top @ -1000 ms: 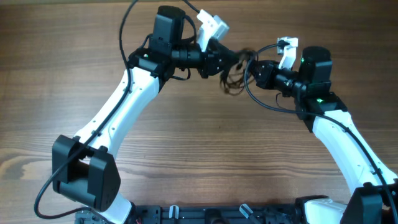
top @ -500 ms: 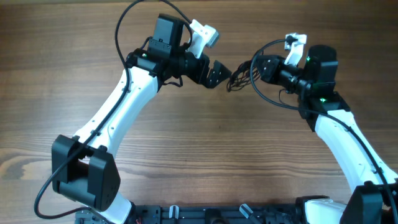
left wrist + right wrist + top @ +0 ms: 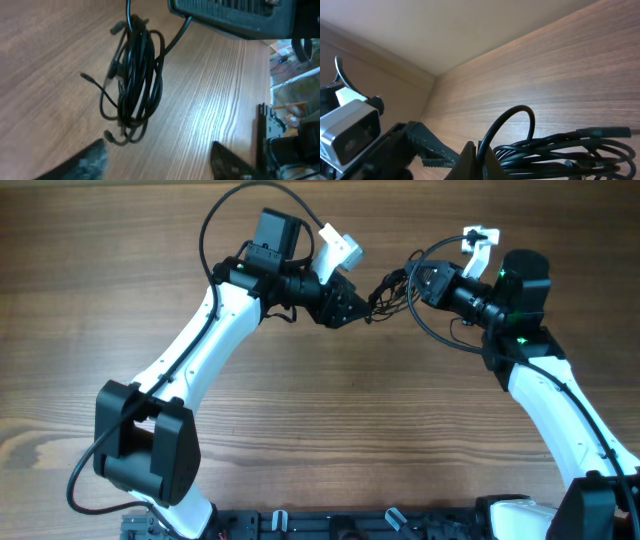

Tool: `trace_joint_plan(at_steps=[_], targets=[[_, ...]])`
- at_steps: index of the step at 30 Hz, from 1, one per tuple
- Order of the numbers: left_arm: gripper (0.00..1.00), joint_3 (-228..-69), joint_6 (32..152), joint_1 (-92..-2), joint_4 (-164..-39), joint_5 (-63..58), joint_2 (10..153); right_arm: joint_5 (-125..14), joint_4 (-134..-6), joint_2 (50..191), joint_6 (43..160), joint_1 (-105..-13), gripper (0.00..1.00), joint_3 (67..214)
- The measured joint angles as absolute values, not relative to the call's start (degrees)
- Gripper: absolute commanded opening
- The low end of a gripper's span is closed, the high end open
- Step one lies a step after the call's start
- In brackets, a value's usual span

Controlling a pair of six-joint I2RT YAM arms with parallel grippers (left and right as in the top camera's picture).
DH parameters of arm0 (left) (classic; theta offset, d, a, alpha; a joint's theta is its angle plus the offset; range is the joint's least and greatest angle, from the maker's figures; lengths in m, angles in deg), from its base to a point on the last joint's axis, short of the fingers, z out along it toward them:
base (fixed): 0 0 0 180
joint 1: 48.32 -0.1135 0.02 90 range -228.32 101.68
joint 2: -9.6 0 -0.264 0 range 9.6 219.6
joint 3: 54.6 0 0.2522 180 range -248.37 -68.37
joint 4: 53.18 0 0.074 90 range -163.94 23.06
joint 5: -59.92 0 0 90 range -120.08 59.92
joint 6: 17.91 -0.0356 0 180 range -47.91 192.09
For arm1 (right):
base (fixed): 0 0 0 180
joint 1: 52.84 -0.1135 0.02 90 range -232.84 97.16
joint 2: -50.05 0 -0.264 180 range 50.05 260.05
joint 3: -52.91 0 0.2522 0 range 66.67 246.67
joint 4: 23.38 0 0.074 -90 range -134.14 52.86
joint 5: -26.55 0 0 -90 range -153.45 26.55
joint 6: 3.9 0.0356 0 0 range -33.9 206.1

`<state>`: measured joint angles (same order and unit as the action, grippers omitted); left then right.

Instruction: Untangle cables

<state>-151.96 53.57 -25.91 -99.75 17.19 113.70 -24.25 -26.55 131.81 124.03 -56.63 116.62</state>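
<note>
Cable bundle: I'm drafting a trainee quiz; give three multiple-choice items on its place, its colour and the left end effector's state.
1. Where is the thin black cable bundle? A coiled in a tray; B hanging from the right end effector; C inside a box.
2. Its colour? A white; B black; C red.
3. The left end effector? A open, empty; B shut on the bundle; C shut on a plug.
Key: B, it dangles above the wooden table; B, every cord is dark; A, its fingers stand apart, nothing between.
</note>
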Motion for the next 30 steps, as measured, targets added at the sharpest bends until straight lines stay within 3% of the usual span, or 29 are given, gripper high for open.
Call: trace_joint_plan(at_steps=[4, 8, 11, 15, 19, 23, 27, 30], targets=[[0.77, -152.0, 53.3, -25.9, -97.0, 17.4, 113.7, -23.1, -26.4, 131.8, 124.5, -56.6, 0.04, 116.6], [0.75, -152.0, 53.3, -25.9, -96.5, 17.4, 113.7, -22.4, -26.4, 131.8, 124.9, -56.6, 0.05, 116.6], [0.69, -152.0, 53.3, -25.9, -96.3, 17.4, 114.2, -21.8, -26.4, 131.8, 125.1, -56.7, 0.04, 116.6], [0.69, -152.0, 53.2, -25.9, -96.2, 17.5, 115.9, -21.5, -26.3, 131.8, 125.5, -56.7, 0.05, 116.6], [0.43, -152.0, 53.3, -25.7, -95.9, 18.1, 117.9, -21.2, -26.2, 131.8, 125.6, -56.6, 0.05, 116.6], [0.42, -152.0, 53.1, -24.5, -93.3, 18.8, 118.2, -21.0, -26.1, 131.8, 125.6, -56.6, 0.05, 116.6], [0.04, -152.0, 53.5, -23.4, -91.5, 19.3, 118.2, -21.0, -26.1, 131.8, 125.6, -56.6, 0.05, 116.6], [0.04, -152.0, 53.5, -23.2, -91.3, 19.4, 118.2, -21.0, -26.1, 131.8, 125.5, -56.6, 0.05, 116.6]])
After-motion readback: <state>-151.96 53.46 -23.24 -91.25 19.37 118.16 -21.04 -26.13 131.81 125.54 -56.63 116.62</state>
